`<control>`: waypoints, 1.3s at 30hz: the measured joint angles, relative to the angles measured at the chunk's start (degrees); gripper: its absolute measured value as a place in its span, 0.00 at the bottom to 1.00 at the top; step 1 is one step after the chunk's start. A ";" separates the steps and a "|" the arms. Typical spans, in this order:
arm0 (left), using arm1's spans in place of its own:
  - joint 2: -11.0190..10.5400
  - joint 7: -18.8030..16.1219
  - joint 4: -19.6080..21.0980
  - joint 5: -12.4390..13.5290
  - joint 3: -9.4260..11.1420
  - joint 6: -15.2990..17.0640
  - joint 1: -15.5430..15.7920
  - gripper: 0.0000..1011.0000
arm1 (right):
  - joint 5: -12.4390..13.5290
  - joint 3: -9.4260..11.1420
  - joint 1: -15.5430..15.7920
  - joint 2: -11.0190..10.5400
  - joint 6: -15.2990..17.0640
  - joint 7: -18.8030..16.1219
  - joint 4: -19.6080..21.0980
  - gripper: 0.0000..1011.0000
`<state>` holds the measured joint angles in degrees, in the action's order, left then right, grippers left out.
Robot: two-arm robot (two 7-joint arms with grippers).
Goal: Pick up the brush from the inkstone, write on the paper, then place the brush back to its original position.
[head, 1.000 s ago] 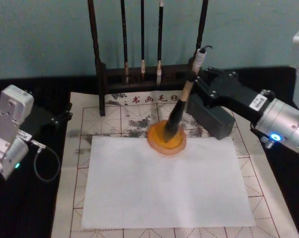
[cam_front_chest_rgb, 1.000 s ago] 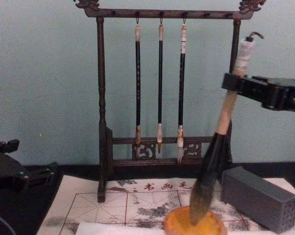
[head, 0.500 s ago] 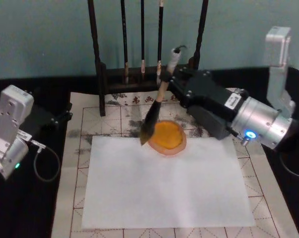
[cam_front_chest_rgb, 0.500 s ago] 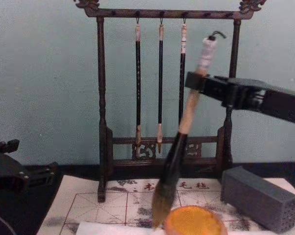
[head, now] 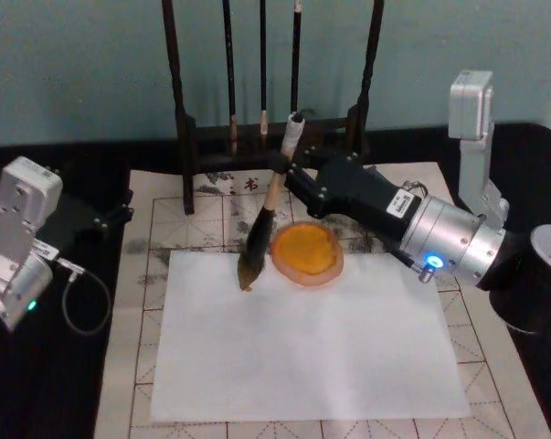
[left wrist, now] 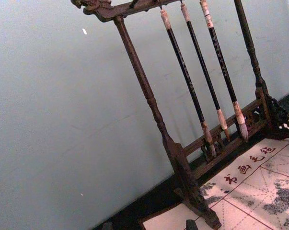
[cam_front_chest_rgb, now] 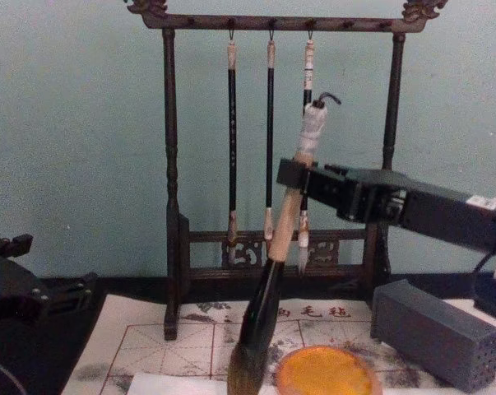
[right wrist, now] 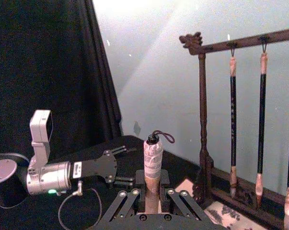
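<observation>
One big brush (head: 264,218) is what I'm watching from my desk. It's off the inkstone (head: 306,253) and tilted, whitish end and loop leaning toward the top of the head view. Its grey-brown tuft points down at the upper left part of the white paper (head: 312,352), just left of the orange dish. Can't tell from here if the tip actually touches the sheet, and in the chest view the tuft of the brush (cam_front_chest_rgb: 274,251) runs off the bottom edge next to the inkstone (cam_front_chest_rgb: 326,374). The right gripper (head: 282,170) reaches in from the right of the frame and is clamped on the pale tan handle. The right wrist view shows its fingers (right wrist: 130,197) pinching the brush (right wrist: 153,165) from both sides. Under the paper there's a gridded practice mat (head: 147,233). Behind it at the top centre is the dark wooden rack (cam_front_chest_rgb: 169,164) with three thin brushes (cam_front_chest_rgb: 269,140) hanging. A grey block (cam_front_chest_rgb: 437,333) sits lower right in the chest view. The left gripper (head: 120,212) is parked at the middle left of the head view, fingers spread, touching nothing.
</observation>
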<state>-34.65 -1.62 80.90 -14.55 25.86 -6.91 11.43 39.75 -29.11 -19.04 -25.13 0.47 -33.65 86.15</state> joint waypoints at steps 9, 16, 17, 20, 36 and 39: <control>0.00 0.00 0.00 0.00 0.00 0.00 0.00 0.99 | -0.06 -0.81 0.01 0.07 0.04 -0.24 -1.18 0.18; 0.00 0.00 0.00 0.00 0.00 0.00 0.00 0.99 | -0.41 -0.93 0.13 -0.05 0.01 -0.11 -1.38 0.18; 0.00 0.00 0.00 0.00 0.00 0.00 0.00 0.99 | -0.55 -0.94 0.16 -0.11 0.00 -0.03 -1.38 0.18; 0.00 0.00 0.00 0.00 0.00 0.00 0.00 0.99 | -0.76 -0.93 0.21 -0.25 -0.04 0.07 -1.38 0.18; 0.00 0.00 0.00 0.00 0.00 0.00 0.00 0.99 | -1.44 0.44 2.04 -2.10 -0.26 0.93 0.62 0.18; 0.00 0.00 0.00 0.00 0.00 0.00 0.00 0.99 | -1.58 0.69 2.38 -2.35 -0.31 1.11 0.96 0.18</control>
<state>-34.64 -1.62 80.90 -14.55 25.86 -6.91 11.43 38.17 -28.41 -16.66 -27.48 0.16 -32.54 87.12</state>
